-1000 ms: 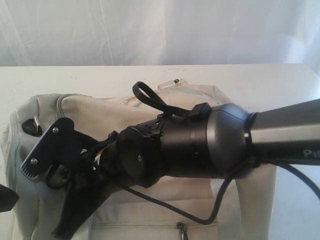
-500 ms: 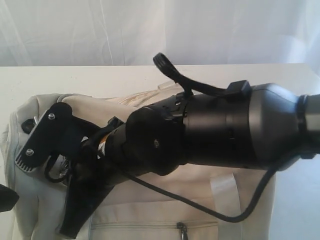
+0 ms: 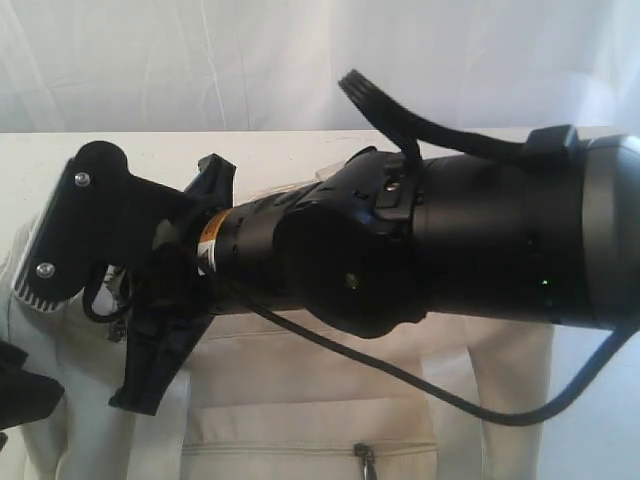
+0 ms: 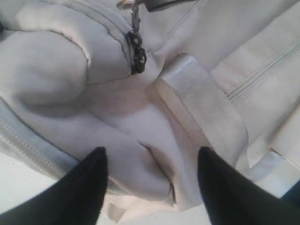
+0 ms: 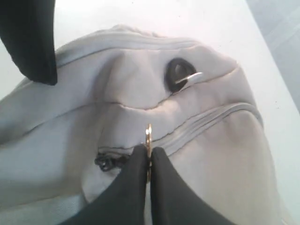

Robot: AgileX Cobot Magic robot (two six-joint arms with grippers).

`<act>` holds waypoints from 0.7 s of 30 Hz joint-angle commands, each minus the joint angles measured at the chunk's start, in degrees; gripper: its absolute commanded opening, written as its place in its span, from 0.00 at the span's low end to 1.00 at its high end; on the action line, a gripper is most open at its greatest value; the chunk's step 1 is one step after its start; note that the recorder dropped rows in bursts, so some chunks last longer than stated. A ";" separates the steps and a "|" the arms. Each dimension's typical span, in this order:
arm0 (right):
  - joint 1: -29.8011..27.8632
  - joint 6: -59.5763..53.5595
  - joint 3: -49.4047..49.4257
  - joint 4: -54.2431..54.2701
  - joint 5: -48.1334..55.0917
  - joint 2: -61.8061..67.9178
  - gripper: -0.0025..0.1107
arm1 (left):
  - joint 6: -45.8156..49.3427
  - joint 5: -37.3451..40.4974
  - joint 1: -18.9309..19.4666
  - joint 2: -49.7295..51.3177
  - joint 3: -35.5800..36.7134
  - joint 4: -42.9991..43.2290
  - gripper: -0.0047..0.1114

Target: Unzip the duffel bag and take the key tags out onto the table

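The beige duffel bag [image 3: 300, 430] lies on the white table [image 3: 600, 420], and my right arm reaches over it from the right. My right gripper [image 5: 149, 149] is shut on a thin gold metal tab [image 5: 148, 133] at the bag's grey zipper line [image 5: 201, 124]. A dark chain pull [image 5: 105, 161] hangs beside the tab. In the exterior view the right gripper [image 3: 105, 290] is over the bag's left end. My left gripper [image 4: 152, 154] is open just above the bag's end fabric [image 4: 56, 65], with nothing between its fingers. The key tags are hidden.
A pale webbing strap [image 4: 201, 103] crosses the bag near the left gripper, by the same dark chain pull [image 4: 137, 51]. A black ring fitting [image 5: 178, 75] sits on the bag's end. A closed front pocket zipper [image 3: 362, 458] faces the camera. A white curtain [image 3: 200, 60] backs the table.
The right arm has risen and come closer to the camera, and its gripper now sits higher over the bag's left end. More of the left gripper shows at the lower left edge.
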 commanded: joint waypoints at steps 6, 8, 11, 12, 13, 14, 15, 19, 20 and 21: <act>-4.57 0.54 -4.83 -0.83 -5.11 1.72 0.02 | -4.89 -13.98 0.02 3.62 5.22 -0.26 0.66; -4.57 0.54 -5.94 -0.83 -5.11 1.72 0.02 | -4.89 -17.81 0.02 4.93 6.61 -0.02 0.62; -4.57 0.54 -6.87 -0.83 -4.94 1.86 0.02 | -4.89 -20.09 0.02 6.57 7.69 -0.02 0.40; -4.57 0.54 -6.91 -0.83 -5.08 2.08 0.02 | -4.89 -20.17 0.02 6.98 7.83 -0.02 0.23; -4.57 0.54 -6.91 -0.83 -5.08 2.46 0.02 | -4.89 -19.57 0.02 6.98 7.83 -0.02 0.08; -4.57 0.54 -6.91 -0.83 -5.08 2.85 0.02 | -4.89 -18.99 0.02 6.83 7.83 -0.02 0.04; -4.57 0.39 -6.91 -0.83 -5.18 3.40 0.02 | -4.99 -16.43 0.02 6.08 7.70 -1.06 0.04; -4.57 -1.23 -6.91 -0.83 -8.77 5.61 0.02 | -3.83 -5.74 -0.08 1.19 7.55 -3.23 0.04; -4.57 -1.23 -6.91 -0.83 -9.51 6.03 0.02 | -2.92 -4.86 -0.08 0.38 7.55 -3.87 0.04; -4.57 -1.23 -7.01 -0.83 -10.42 6.51 0.02 | -1.72 -4.05 -0.08 -0.61 7.55 -4.70 0.04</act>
